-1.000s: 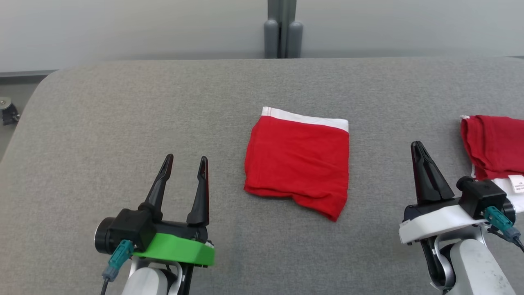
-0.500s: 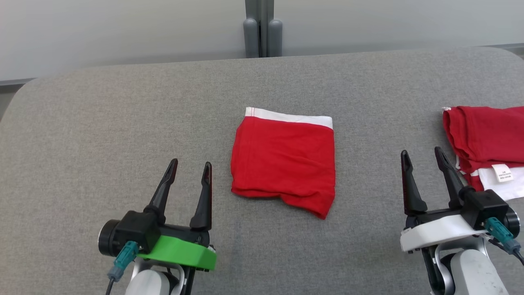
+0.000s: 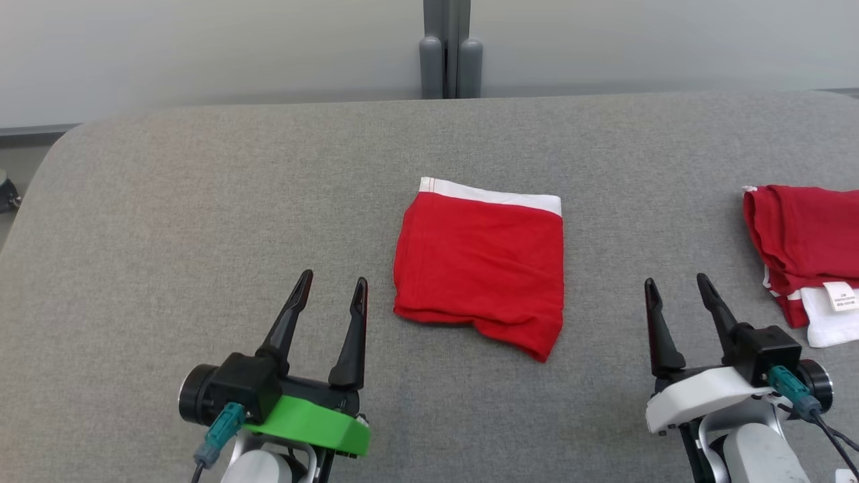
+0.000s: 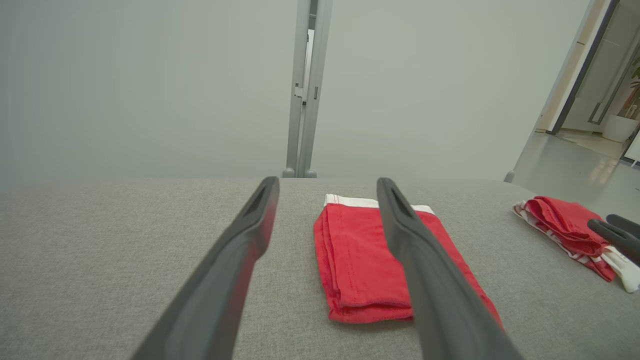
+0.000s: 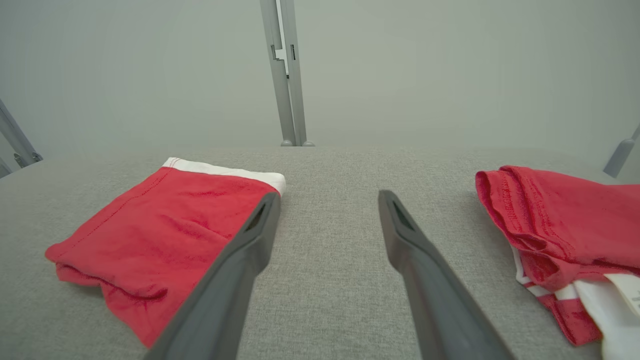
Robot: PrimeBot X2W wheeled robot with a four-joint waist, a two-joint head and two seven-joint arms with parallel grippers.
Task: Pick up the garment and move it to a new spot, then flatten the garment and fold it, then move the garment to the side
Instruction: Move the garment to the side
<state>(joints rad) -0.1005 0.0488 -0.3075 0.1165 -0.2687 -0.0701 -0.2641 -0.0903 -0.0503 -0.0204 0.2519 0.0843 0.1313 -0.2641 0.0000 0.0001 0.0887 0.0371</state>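
Note:
A red garment (image 3: 480, 268) with a white waistband lies folded flat in the middle of the grey cloth-covered table (image 3: 201, 201). It also shows in the left wrist view (image 4: 360, 255) and the right wrist view (image 5: 160, 225). My left gripper (image 3: 333, 280) hovers open near the table's front, just left of the garment's near left corner, with nothing between its fingers (image 4: 327, 182). My right gripper (image 3: 676, 282) is open and empty too (image 5: 329, 195), over bare table to the right of the garment.
A second red and white garment (image 3: 805, 235) with a white label lies bunched at the table's right edge (image 5: 560, 215), close to my right gripper. A grey post (image 3: 448, 54) stands behind the table against a pale wall.
My right gripper has gone from shut to open and sits lower in the head view. The left gripper has drawn slightly nearer. The head camera swung, shifting the whole picture.

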